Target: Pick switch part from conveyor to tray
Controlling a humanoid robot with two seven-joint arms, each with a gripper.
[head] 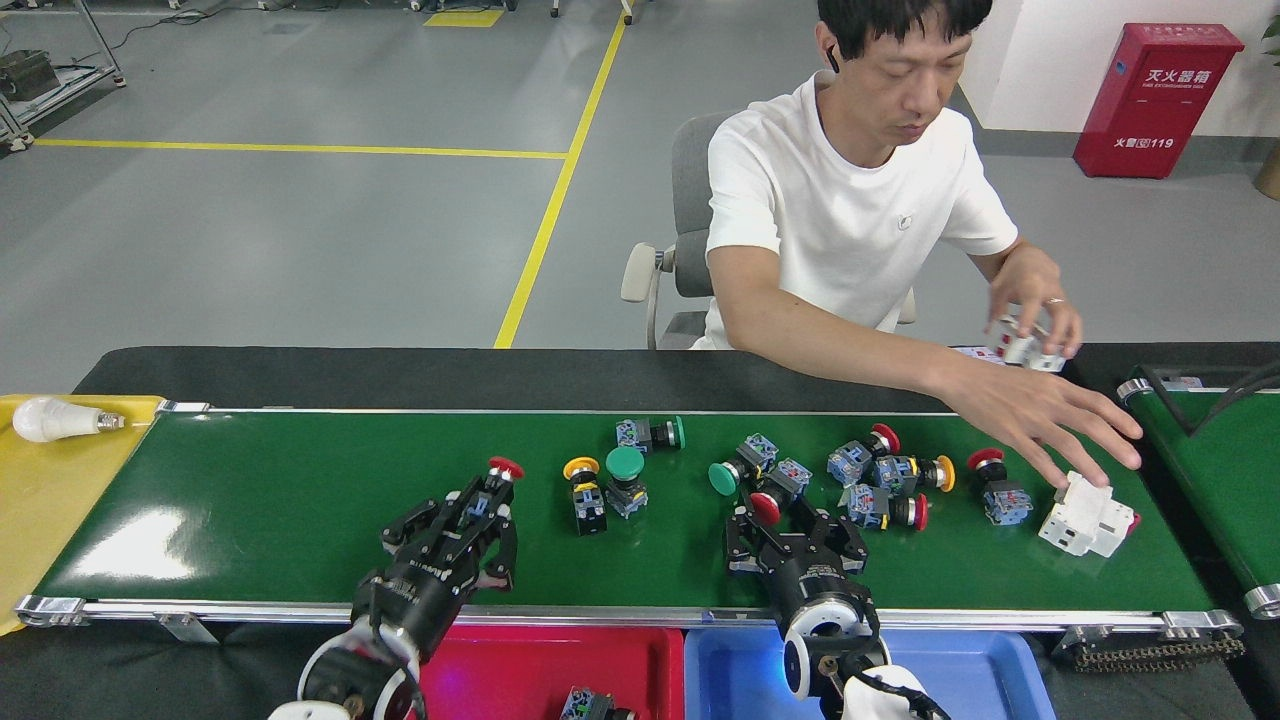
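Observation:
The conveyor (250, 520) is a glossy dark-green belt with silver rails running across the head view. Several switch parts with red, green and yellow caps lie on its middle and right. My left gripper (478, 520) hangs over the belt's near side, shut on a red-capped switch part (497, 478). My right gripper (795, 525) reaches in from the near edge and stands open around a red-capped switch part (768, 507) in a cluster. A red tray (520, 665) and a blue tray (960, 675) sit below the near rail. One switch part (585, 705) lies in the red tray.
A person sits across the belt. One hand (1060, 425) reaches over the belt's right end, above a white block (1085, 515); the other holds white parts. A yellow surface (40, 500) with a light bulb (50, 420) lies at left. A second green belt (1215, 470) is at right.

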